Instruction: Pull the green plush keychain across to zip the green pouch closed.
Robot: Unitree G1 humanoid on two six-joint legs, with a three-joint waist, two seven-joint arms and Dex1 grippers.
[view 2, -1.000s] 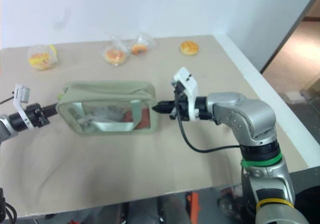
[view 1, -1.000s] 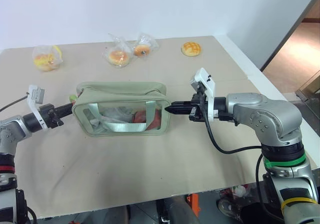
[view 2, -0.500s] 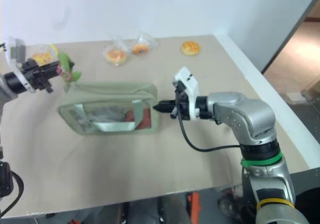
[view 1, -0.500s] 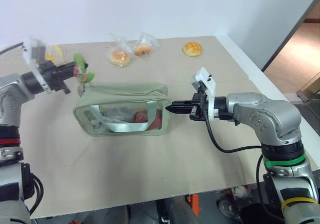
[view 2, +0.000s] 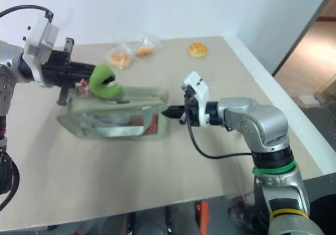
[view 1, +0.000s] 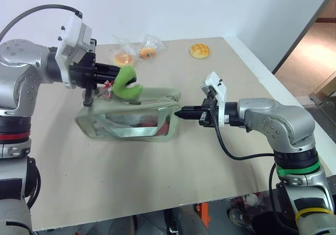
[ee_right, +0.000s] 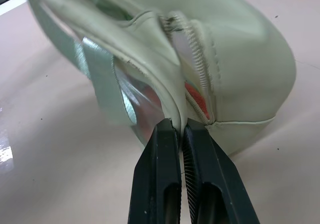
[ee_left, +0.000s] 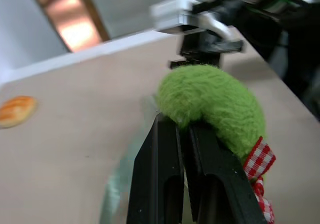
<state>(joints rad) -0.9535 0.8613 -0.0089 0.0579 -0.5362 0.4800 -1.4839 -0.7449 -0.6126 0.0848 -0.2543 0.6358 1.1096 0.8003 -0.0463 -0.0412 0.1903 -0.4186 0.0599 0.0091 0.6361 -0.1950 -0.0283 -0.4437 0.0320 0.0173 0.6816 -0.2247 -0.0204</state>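
Left hand (view 1: 107, 81): upper left, clenched on the fuzzy lime-green plush keychain (view 1: 126, 85).
Pouch: pale sage-green fabric pouch (view 1: 128, 116), frame centre, on beige tabletop (view 1: 157, 193).
Right hand (view 1: 178, 112): pinching pouch's right end.

a: the right arm (view 1: 273, 120) is showing rounded silver-grey shells, a green band and a yellow one lower down.
b: a black cable is looping under it; white brackets are sitting at both wrists. the left arm (view 1: 23, 67) is wearing the same silver, with black fingers (ee_left: 160, 184).
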